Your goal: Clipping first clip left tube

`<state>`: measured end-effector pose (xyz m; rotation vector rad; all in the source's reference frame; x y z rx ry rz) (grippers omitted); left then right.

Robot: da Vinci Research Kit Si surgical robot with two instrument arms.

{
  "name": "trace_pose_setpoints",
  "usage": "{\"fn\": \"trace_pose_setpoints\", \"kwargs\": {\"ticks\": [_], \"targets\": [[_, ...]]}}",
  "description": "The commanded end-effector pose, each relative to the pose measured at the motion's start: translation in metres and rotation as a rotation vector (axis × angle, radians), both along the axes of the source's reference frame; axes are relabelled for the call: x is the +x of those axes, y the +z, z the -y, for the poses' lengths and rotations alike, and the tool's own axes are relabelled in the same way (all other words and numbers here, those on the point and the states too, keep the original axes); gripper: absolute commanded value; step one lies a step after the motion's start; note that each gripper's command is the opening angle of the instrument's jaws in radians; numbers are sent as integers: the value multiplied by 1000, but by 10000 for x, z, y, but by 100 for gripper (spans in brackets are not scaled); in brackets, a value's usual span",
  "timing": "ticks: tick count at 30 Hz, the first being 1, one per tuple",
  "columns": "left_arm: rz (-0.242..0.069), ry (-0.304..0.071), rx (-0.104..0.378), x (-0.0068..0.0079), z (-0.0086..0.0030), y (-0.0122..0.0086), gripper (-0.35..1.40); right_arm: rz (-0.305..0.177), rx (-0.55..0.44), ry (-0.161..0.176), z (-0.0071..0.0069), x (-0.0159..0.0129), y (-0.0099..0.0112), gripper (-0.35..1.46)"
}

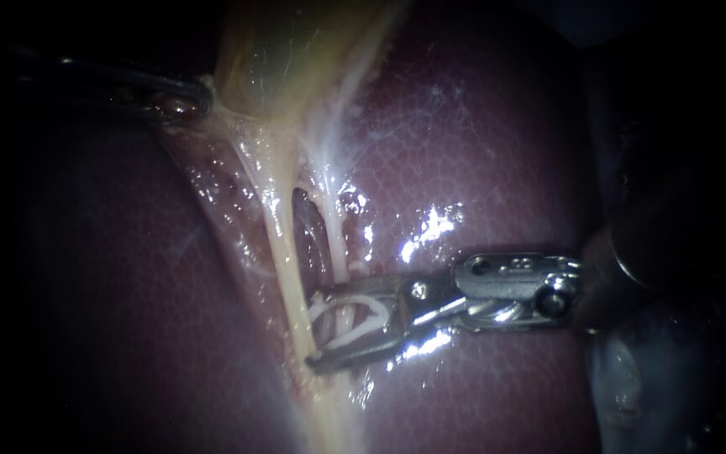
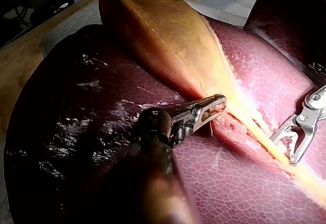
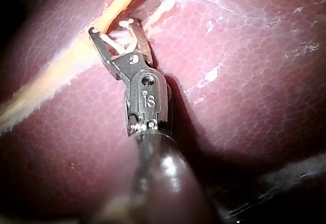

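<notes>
Jaws of right instrument (image 1: 313,329) hold white clip (image 1: 350,338) wide; left instrument (image 1: 185,104), dim, seemingly grips gallbladder (image 1: 287,50)

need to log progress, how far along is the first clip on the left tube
Done: the left instrument holds the gallbladder in its jaws. In hand: the right instrument carries an open white clip, tips level with the left tube; whether the tube sits fully inside is unclear. Left: no clip is on the left tube yet, so closing it and backing out remain.
</notes>
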<state>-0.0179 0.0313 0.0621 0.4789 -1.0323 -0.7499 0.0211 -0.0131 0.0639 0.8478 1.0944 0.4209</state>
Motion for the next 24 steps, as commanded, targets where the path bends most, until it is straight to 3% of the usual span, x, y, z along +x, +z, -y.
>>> {"fn": "trace_pose_setpoints", "kwargs": {"ticks": [1,15,24], "targets": [[-1,-1,1,0,0,0,-35,-18,14,7,0,2,-1,49],[0,-1,1,0,-1,0,-35,-174,152,27,-1,23,-5,49],[0,0,1,0,-1,1,-35,-271,231,23,2,33,-16,49]]}}
